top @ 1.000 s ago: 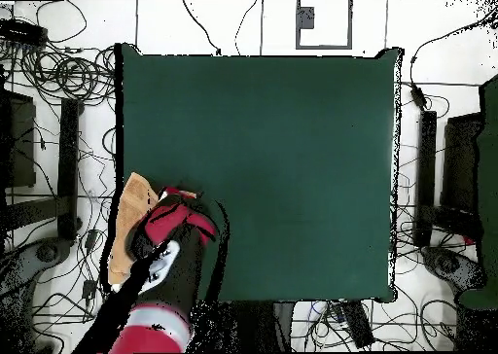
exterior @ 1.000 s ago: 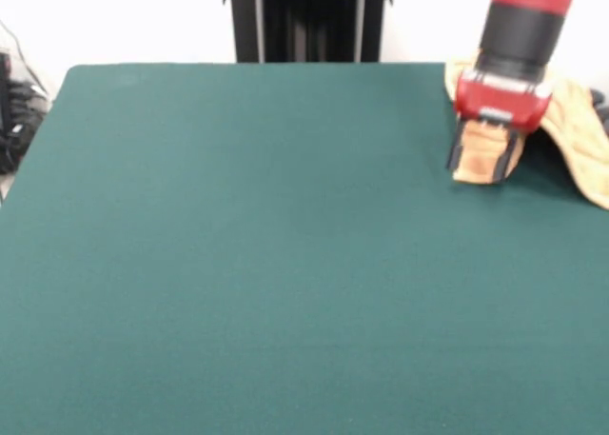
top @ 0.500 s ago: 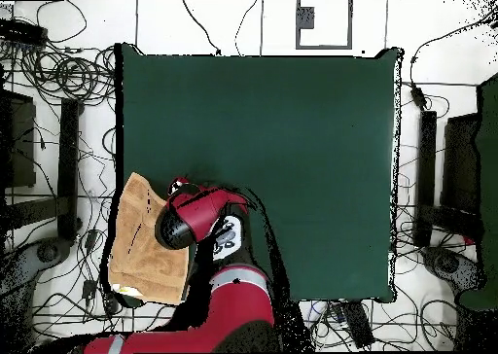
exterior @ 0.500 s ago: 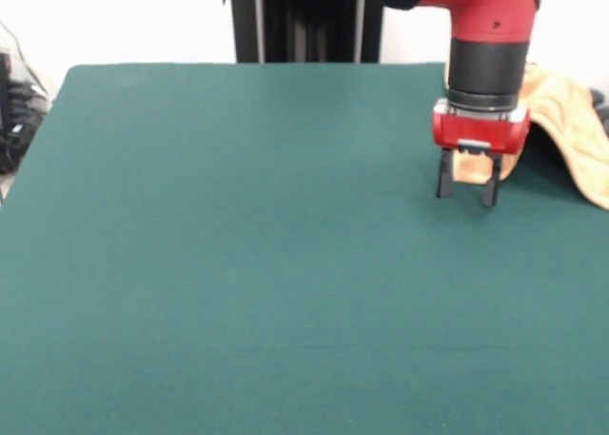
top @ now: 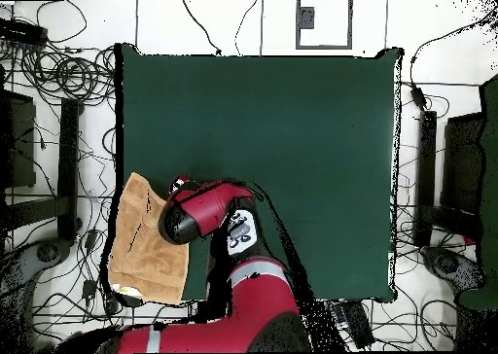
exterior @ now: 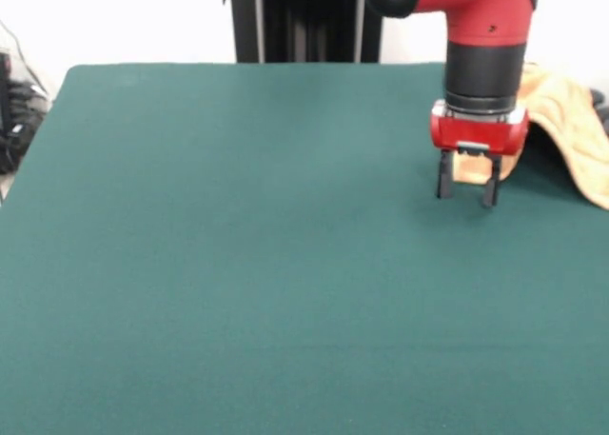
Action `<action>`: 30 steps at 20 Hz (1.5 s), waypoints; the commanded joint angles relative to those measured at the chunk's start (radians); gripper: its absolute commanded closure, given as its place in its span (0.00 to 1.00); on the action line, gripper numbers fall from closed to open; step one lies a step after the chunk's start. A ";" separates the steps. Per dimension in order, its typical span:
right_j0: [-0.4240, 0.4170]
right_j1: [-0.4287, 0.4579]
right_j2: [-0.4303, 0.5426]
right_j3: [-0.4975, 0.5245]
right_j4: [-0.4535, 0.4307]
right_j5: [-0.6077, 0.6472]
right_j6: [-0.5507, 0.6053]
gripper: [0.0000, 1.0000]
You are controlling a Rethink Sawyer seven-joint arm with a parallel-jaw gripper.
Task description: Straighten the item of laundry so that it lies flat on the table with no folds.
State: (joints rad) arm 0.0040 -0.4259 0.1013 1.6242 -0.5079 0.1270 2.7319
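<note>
The tan-orange towel [exterior: 572, 128] lies at the far right corner of the green table [exterior: 247, 264], partly draped over the right edge. In the overhead view the towel [top: 146, 243] lies at the table's lower left and hangs past the left edge. My gripper [exterior: 466, 184] hangs open and empty above the table, just in front of the towel's near corner. Its two black fingers point down. In the overhead view the red arm [top: 199, 214] hides the gripper itself and covers the towel's right edge.
The black pedestal [exterior: 304, 21] stands behind the table's far edge. Cables and dark stands [top: 58, 97] lie on the floor around the table. The table's left and near parts show bare green cloth [top: 292, 146].
One second ago the gripper was low over the towel's corner. It has come down a little and still hangs open, and the arm has swung over the table. The towel lies as it did before.
</note>
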 commanded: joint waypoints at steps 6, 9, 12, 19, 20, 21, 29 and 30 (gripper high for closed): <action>0.129 0.089 0.137 -0.046 0.002 0.171 -0.063 0.00; 0.185 0.036 0.080 -0.061 0.008 0.281 -0.067 0.00; 0.218 0.015 0.045 -0.071 0.003 0.315 -0.056 0.00; 0.249 0.007 0.021 -0.063 -0.001 0.309 -0.025 0.00; 0.249 0.005 0.021 -0.060 0.002 0.312 -0.025 0.00; 0.241 0.007 0.031 -0.054 0.014 0.313 -0.025 0.00; 0.207 0.037 0.060 -0.061 0.025 0.306 -0.042 0.00; 0.207 0.039 0.060 -0.063 0.024 0.306 -0.043 0.00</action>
State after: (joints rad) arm 0.2184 -0.4469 0.0964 1.5798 -0.5135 0.3390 2.7319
